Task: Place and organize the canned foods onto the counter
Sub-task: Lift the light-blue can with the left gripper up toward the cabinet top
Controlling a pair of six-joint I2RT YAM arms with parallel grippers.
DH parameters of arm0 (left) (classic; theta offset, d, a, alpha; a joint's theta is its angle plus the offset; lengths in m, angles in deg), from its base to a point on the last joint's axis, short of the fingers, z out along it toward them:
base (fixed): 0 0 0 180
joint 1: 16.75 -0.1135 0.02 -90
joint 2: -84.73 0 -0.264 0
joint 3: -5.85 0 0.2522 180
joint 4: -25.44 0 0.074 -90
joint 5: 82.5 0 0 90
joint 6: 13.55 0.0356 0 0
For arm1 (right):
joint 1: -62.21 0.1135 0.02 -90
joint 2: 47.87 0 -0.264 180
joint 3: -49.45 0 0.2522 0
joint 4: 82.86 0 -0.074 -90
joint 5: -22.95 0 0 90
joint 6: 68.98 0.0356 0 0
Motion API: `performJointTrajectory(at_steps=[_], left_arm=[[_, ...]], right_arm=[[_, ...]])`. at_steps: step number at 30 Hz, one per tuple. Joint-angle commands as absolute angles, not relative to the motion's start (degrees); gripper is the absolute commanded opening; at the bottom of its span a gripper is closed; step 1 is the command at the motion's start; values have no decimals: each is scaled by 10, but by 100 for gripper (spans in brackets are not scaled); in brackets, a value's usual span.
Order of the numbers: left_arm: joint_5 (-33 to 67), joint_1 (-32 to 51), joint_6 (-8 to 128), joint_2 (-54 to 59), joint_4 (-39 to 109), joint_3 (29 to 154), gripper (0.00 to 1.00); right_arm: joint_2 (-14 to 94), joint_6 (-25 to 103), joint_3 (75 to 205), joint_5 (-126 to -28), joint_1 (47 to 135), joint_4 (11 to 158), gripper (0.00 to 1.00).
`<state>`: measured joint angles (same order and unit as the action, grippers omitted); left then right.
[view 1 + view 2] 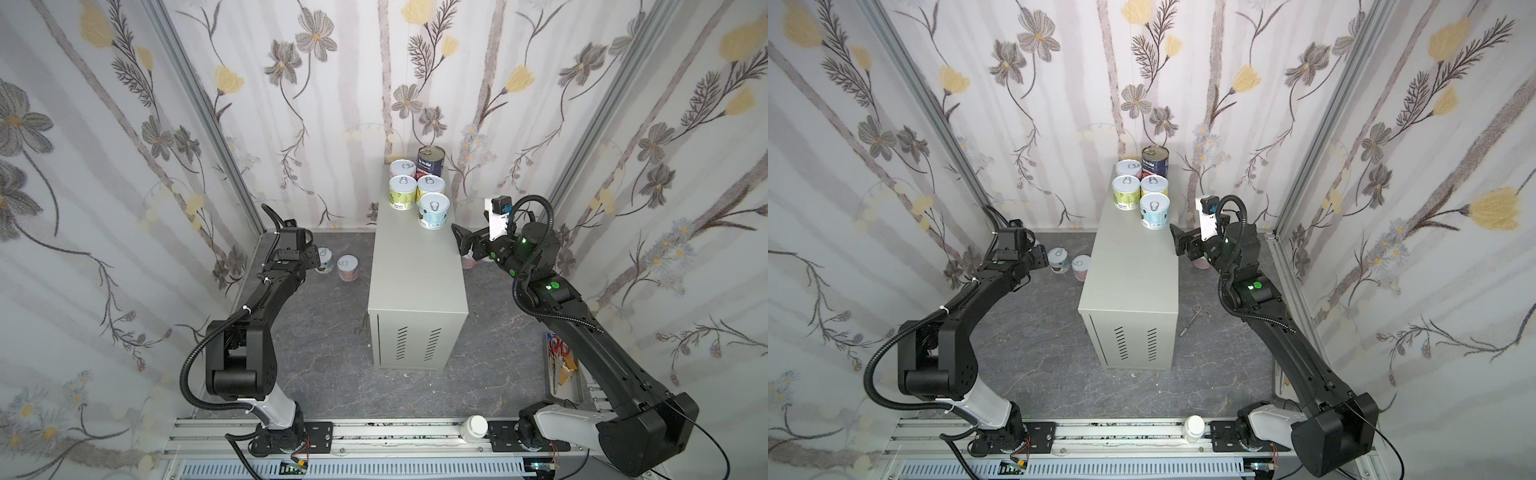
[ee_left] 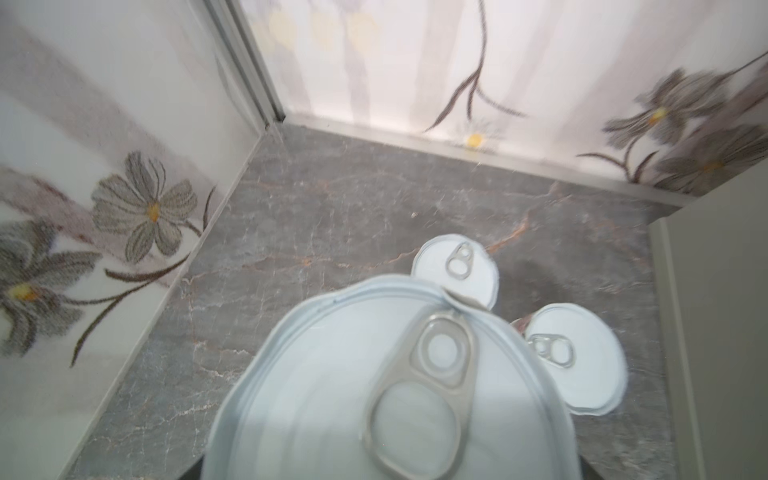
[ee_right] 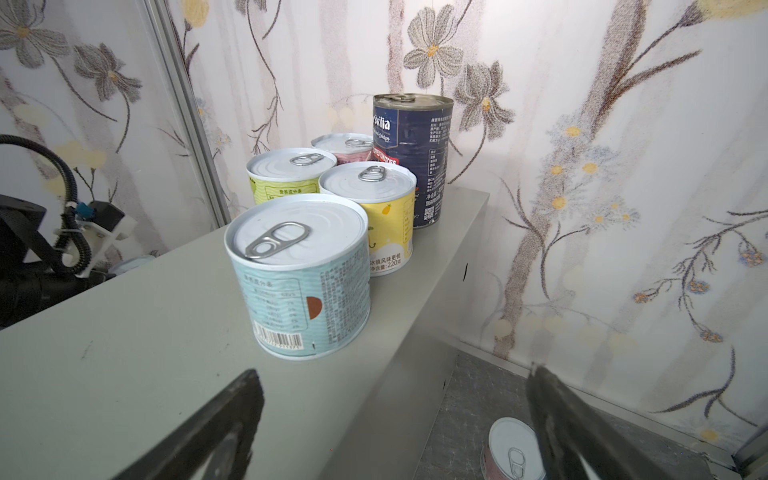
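Observation:
Five of the canned foods stand at the far end of the counter (image 1: 415,282): the tall dark-blue can (image 1: 431,162), a pink can (image 1: 402,168), a green one (image 1: 402,192), a yellow one (image 1: 431,188) and a light-blue can (image 3: 303,274) nearest. My right gripper (image 3: 392,378) hangs open at the counter's right edge just beside the light-blue can, empty. Below it a pink can (image 3: 513,449) stands on the floor. My left gripper (image 1: 311,257) is low at the far left, shut on a can whose lid (image 2: 390,386) fills its wrist view. Two floor cans (image 1: 326,259) (image 1: 348,268) stand just beyond.
A white bottle (image 1: 473,428) lies on the front rail. Scissors (image 1: 1190,320) lie on the floor right of the counter. A tray of tools (image 1: 563,370) sits at the right wall. Flowered walls close in on three sides.

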<state>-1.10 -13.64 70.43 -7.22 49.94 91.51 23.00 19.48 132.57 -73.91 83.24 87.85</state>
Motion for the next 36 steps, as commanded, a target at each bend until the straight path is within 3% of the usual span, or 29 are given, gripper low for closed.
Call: performJointTrajectory(at_steps=[1, 15, 36], left_arm=[[8, -124, 714, -49, 530, 959, 59], [42, -53, 723, 10, 643, 1105, 58], [75, 86, 758, -63, 836, 1378, 57]], right_arm=[[228, 190, 1329, -734, 832, 912, 98], [209, 183, 1336, -747, 828, 893, 97], [92, 202, 1282, -736, 829, 842, 98]])
